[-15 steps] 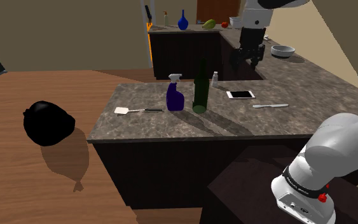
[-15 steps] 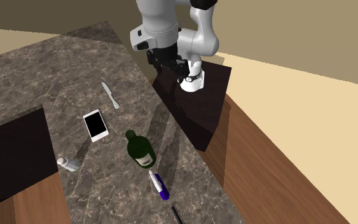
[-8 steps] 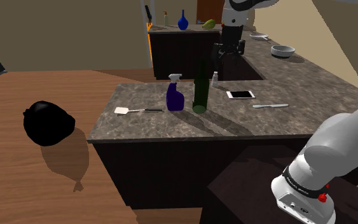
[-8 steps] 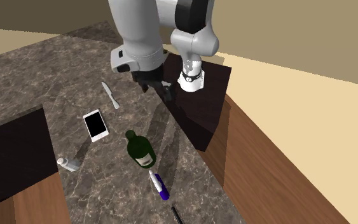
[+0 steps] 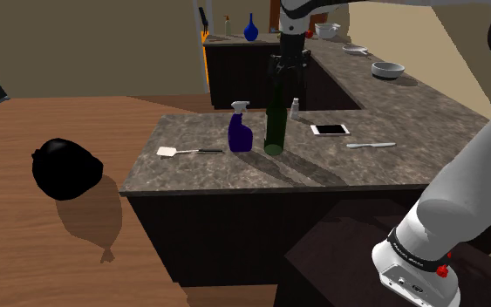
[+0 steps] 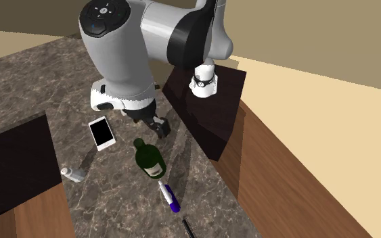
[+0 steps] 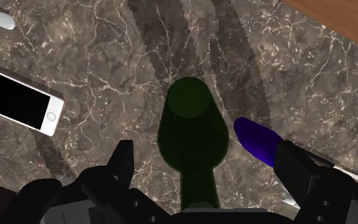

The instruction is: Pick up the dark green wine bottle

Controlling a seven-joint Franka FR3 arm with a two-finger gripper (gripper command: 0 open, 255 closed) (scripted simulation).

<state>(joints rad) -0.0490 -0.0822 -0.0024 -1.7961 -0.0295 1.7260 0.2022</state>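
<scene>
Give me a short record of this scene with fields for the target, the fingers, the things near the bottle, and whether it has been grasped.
target: dark green wine bottle, upright on the marbled counter
fingers state: black fingers open, above the bottle, one on each side of its top, not touching it
nearest thing: blue spray bottle, close beside the wine bottle
also on counter: white phone, knife
grasp: not yet made

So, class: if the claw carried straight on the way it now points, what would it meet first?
Most likely the dark green wine bottle: its top sits dead ahead between the claw's open fingers, though depth is hard to judge.
</scene>
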